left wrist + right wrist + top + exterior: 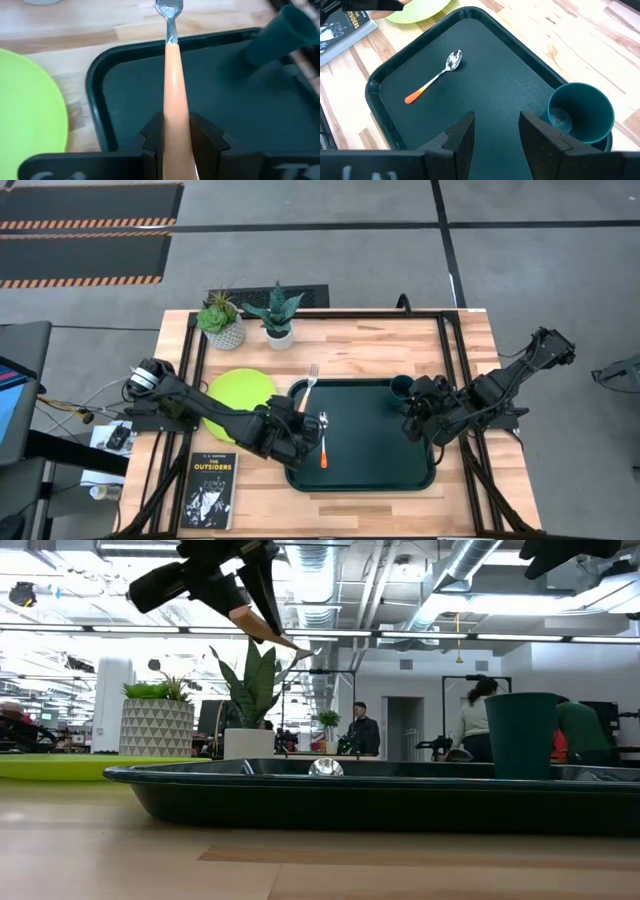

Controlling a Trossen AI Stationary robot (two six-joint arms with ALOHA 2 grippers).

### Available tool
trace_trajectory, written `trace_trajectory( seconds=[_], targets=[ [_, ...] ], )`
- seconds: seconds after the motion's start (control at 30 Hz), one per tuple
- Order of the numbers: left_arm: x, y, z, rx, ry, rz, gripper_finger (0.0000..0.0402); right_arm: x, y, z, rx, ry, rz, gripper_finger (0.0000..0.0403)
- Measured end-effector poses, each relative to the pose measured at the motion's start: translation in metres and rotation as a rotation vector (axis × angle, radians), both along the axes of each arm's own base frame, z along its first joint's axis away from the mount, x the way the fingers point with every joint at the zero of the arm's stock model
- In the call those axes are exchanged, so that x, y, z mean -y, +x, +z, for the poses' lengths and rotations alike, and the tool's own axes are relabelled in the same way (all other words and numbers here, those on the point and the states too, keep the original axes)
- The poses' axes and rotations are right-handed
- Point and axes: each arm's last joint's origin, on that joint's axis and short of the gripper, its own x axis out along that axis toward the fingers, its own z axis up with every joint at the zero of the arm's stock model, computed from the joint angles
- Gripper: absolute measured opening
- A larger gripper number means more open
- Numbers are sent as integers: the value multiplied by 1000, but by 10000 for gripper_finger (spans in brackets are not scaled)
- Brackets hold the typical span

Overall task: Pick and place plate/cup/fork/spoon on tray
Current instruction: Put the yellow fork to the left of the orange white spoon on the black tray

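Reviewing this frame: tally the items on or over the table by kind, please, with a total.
Cutlery: 2, the spoon on the tray and the fork held in the left claw
Tray: 1
Plate: 1
Cup: 1
Potted plants: 2
Book: 1
Total: 8

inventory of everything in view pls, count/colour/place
tray: 1, dark green, table centre
spoon: 1, red-orange handle, on tray
cup: 1, teal, upright in tray corner
fork: 1, yellow-orange handle, held above tray's left edge
plate: 1, lime, on table left of tray
book: 1, black, near table edge
plants: 2, potted, far edge
people: several, in room behind
left gripper: shut on fork
right gripper: open, over tray beside cup
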Motion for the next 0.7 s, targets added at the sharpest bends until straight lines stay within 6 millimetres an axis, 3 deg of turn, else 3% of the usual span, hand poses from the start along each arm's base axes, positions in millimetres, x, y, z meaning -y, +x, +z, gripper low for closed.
trace_trajectory(
  seconds=[0.33, 0.7],
  targets=[
    [16, -5, -4, 52, -10, 31, 53, 0, 0, 0, -6, -10, 8, 177],
    [36, 16, -53, 17, -93, 42, 53, 0, 1, 0, 4, -3, 7, 177]
  ],
)
